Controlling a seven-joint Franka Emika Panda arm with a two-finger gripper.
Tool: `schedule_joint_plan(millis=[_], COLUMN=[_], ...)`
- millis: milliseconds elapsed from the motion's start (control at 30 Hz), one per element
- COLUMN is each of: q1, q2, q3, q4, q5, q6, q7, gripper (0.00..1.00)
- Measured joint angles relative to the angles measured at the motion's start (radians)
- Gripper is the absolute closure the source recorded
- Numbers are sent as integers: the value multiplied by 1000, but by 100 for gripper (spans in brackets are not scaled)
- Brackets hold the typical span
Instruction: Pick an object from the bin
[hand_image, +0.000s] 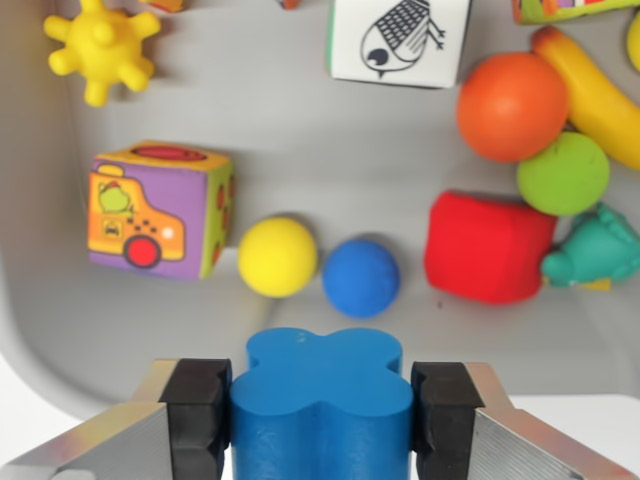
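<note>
One blue clover-shaped block (322, 405) sits clamped btwn the gripper (322, 420) pads, centred at bottom of wrist view, above the grey bin (330, 160). Beyond it, loose in the bin: yellow ball (277, 256), blue ball (361, 278), red block (488, 248), printed soft cube (160, 208). Likely next: straight lift, clear of rim.

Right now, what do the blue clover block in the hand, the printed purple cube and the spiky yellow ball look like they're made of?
Blue clover-shaped block: probably painted wood or dense foam; matte, crisp edges, keeps its shape between the hand's pads. Printed purple cube: likely fabric over foam; soft rounded corners, printed car picture. Spiky yellow ball: likely soft rubber or plastic; smooth moulded nubs, slight sheen.
</note>
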Motion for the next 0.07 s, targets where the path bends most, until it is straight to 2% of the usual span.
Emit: schedule_joint_plan(millis=[67], q1=[0], q2=[0], q3=[0], q4=[0], q5=[0], q6=[0], q7=[0], gripper=[100])
